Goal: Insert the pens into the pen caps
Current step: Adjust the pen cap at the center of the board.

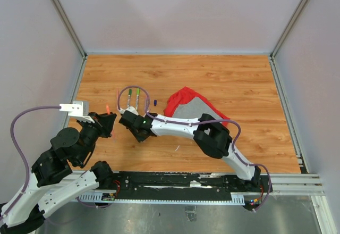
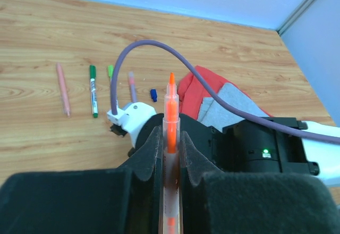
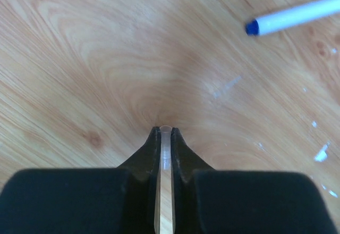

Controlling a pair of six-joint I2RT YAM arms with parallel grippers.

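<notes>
Pinching a slim orange-tipped pen (image 2: 171,118) are the left fingers (image 2: 151,155), while the right fingers (image 3: 144,158) clamp a clear plastic tube (image 3: 165,142).

High above the table (image 1: 239,85), the left gripper (image 2: 170,133) is at the near left with the held pen (image 2: 171,106) between its fingers, tip pointing toward the far side. Just to its right is the right gripper (image 3: 165,132), low over the boards, with the gripped cap (image 3: 165,138) pinched between its fingers. Behind both, a row of pens (image 2: 93,91) lies side by side, flat on the table. To the right of the row is the loose cap (image 2: 153,94), apart from the pens. Further right is the cloth (image 2: 223,98), and the right arm (image 1: 180,125) crosses its near edge. Seen from the right wrist, one more pen (image 3: 297,17) lies ahead and to the right.
</notes>
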